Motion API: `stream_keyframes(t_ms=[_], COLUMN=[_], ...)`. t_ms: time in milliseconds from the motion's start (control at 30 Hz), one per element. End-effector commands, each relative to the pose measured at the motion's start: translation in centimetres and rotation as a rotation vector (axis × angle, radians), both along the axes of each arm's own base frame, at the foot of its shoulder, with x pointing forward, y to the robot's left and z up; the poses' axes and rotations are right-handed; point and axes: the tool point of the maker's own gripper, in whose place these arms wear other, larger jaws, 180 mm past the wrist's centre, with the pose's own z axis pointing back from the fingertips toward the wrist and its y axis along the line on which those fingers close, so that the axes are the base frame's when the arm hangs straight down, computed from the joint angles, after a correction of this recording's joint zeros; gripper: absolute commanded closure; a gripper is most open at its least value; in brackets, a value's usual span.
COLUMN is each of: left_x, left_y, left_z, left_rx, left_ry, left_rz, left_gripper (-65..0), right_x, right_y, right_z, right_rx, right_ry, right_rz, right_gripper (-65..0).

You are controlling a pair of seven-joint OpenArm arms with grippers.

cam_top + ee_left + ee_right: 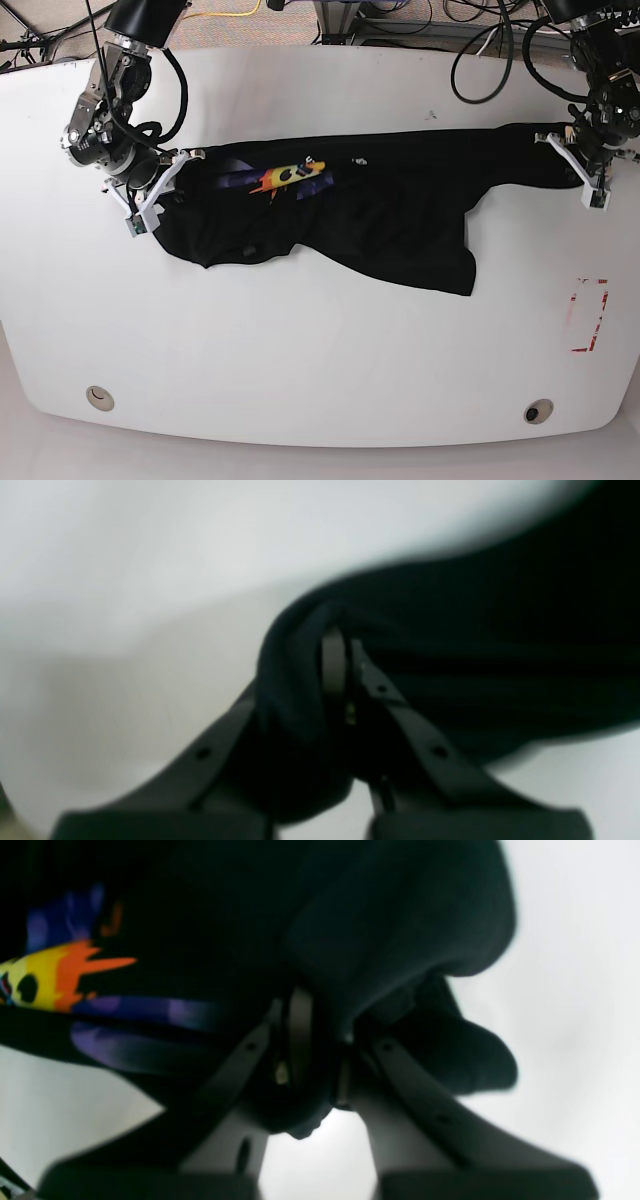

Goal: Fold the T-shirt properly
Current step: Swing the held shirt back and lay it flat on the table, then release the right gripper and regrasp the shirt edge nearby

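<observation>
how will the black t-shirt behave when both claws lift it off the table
Probably floppy: the T-shirt already sags in loose folds between the left claw and right claw. Likely light, since small pinches of bunched cloth hold it. The hanging lower edge will probably drape and swing rather than stay flat.

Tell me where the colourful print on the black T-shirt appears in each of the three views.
Left wrist: the print is not in view; only plain black T-shirt cloth.
Right wrist: the print is at the left edge, left of the jaws.
Base: the print is upper left of centre, near the right gripper.
Shared landmark: the white table.
</observation>
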Motion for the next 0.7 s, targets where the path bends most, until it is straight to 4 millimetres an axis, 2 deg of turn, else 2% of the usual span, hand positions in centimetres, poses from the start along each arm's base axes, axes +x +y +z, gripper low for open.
stream_keyframes(t_ms=[0, 167, 333, 467, 567, 600, 667], left_x=[0.3, 0.3, 0.8, 1.3, 1.4, 1.4, 1.3], left_y=[0.7, 0.7, 0.5, 0.2, 0.0, 0.0, 0.0], left_z=[0.9, 1.0, 2.1, 3.7, 4.0, 4.0, 4.0], left_rx=[0.030, 0.032, 0.049, 0.074, 0.081, 0.081, 0.080], left_ry=[-0.015, -0.017, -0.047, -0.087, -0.095, -0.095, -0.095], left_rz=[0.001, -0.002, -0.013, -0.030, -0.035, -0.035, -0.036], left_gripper=[-1.4, -1.4, -1.4, -1.4, -1.4, -1.4, -1.4], right_x=[0.8, 1.0, 1.1, 1.4, 1.7, 1.7, 1.8], right_y=[-0.5, -0.6, -0.6, -0.6, -0.7, -0.6, -0.7], right_z=[1.2, 1.7, 2.2, 3.4, 4.5, 4.8, 5.4], right_rx=[-0.014, -0.023, -0.034, -0.053, -0.072, -0.076, -0.089], right_ry=[-0.044, -0.060, -0.075, -0.111, -0.145, -0.153, -0.169], right_rz=[-0.001, 0.001, 0.004, 0.010, 0.015, 0.018, 0.021], right_gripper=[-4.9, -4.9, -4.9, -4.9, -5.7, -6.3, -11.6])
